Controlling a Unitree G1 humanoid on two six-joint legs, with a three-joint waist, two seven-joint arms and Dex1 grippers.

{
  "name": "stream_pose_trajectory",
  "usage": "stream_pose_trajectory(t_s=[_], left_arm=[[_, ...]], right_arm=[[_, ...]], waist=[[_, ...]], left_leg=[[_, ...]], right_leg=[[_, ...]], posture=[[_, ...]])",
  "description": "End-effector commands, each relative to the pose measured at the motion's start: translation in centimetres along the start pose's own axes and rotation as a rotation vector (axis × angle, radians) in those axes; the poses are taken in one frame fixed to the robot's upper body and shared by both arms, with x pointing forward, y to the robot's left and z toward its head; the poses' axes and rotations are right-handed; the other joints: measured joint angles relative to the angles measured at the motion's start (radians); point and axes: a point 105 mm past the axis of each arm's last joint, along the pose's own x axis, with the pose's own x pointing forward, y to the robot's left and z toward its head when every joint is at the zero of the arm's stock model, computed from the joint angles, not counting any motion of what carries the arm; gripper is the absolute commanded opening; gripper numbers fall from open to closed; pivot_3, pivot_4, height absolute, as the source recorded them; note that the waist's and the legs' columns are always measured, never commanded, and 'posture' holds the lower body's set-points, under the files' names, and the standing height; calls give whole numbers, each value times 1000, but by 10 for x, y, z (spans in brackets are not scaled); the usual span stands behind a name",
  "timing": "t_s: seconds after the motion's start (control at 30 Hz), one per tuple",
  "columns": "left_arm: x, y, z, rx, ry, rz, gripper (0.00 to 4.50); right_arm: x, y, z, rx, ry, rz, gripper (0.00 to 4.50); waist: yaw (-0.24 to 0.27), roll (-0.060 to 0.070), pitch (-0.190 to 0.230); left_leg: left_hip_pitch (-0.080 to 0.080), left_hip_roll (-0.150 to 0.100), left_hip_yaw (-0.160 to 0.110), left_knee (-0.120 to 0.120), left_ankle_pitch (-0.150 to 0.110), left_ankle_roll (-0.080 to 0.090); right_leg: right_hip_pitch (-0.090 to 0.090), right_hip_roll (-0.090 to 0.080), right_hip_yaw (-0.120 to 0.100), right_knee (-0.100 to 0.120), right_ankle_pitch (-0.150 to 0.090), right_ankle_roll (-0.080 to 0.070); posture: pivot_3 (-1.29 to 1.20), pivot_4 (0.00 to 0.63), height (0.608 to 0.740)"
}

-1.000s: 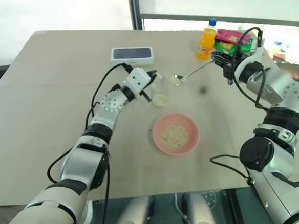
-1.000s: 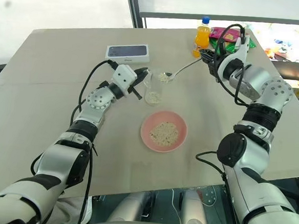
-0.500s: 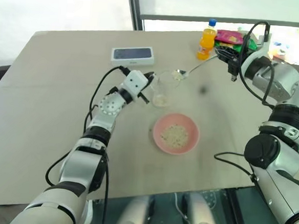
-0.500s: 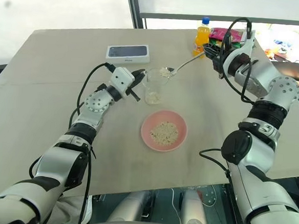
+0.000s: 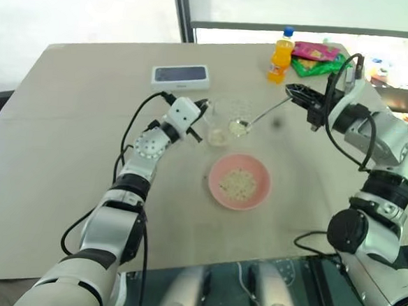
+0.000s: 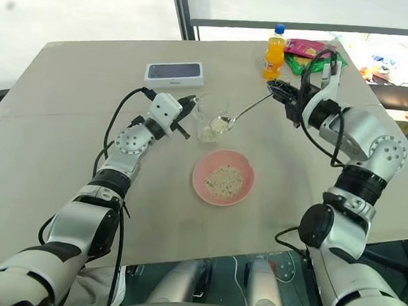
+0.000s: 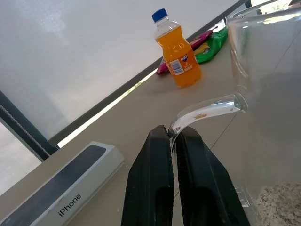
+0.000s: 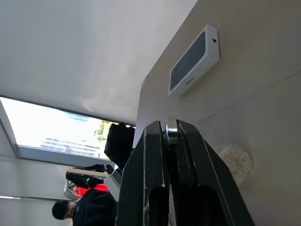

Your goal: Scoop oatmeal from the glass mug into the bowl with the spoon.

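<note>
1. I see the spoon [image 5: 263, 114] lying on a slant: its handle runs up toward the right pincer [image 5: 297, 96], and its head points down toward the mug [image 5: 220, 123], carrying a small load of oatmeal [image 5: 239, 128].
2. The right pincer is clenched on the far end of the spoon handle; in the right wrist view a sliver of metal shows between the fingers [image 8: 150, 188], the rest of the handle hidden behind them.
3. The spoon head hangs just beside the mug's rim, on the side toward the right arm, above the desk [image 5: 64, 150] and beyond the bowl [image 5: 240, 181].
4. The left pincer [image 7: 172, 136] is clenched on the mug's handle, the mug upright with oats in its bottom.
5. The mug's glass is hard to trace from the head views; its rim barely reads.
6. The bowl sits on the desk near the mug, with a heap of oats inside.
</note>
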Motion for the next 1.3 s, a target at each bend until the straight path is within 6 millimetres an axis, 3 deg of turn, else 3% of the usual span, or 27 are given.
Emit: stream_pose_trajectory(t_s=[0.03,0.27,0.57,0.73,1.0,1.23,1.3], left_arm=[[-7,-4,-11,14,44,-24,86],[-8,-5,-12,15,49,-31,86],[-8,-5,-12,17,50,-34,86],[-7,-5,-12,17,50,-31,86],[3,-5,-4,-94,23,3,86],[3,-4,-3,-120,17,17,86],[3,-3,-2,-122,16,21,86]], right_arm=[[-8,16,-7,-38,5,62,0],[-20,9,-30,-96,93,40,0],[-19,8,-31,-539,114,-35,0],[-14,33,-45,-796,170,93,0],[-11,50,-69,-1181,228,323,0],[-21,54,-76,-1375,271,462,0],[-23,58,-75,-1354,271,475,0]], waist=[[0,0,0],[0,0,0],[1,0,0],[2,0,0],[6,-1,0],[13,-1,0],[13,-1,0]], left_leg=[[0,0,0,0,0,0],[1,0,0,1,0,1],[2,0,1,2,-1,1],[2,0,1,2,-1,1],[1,0,-1,3,-1,1],[0,-1,-4,3,-1,1],[0,-1,-4,2,-1,1]], right_leg=[[0,0,0,0,0,0],[2,0,0,-1,1,1],[4,1,0,-1,1,2],[4,1,0,-2,1,2],[4,1,-2,-3,1,3],[5,0,-5,-6,1,3],[5,0,-5,-7,1,3]], posture=[[0,150,740],[0,150,740],[0,150,740],[0,150,740],[0,150,740],[0,150,740],[0,150,740]])
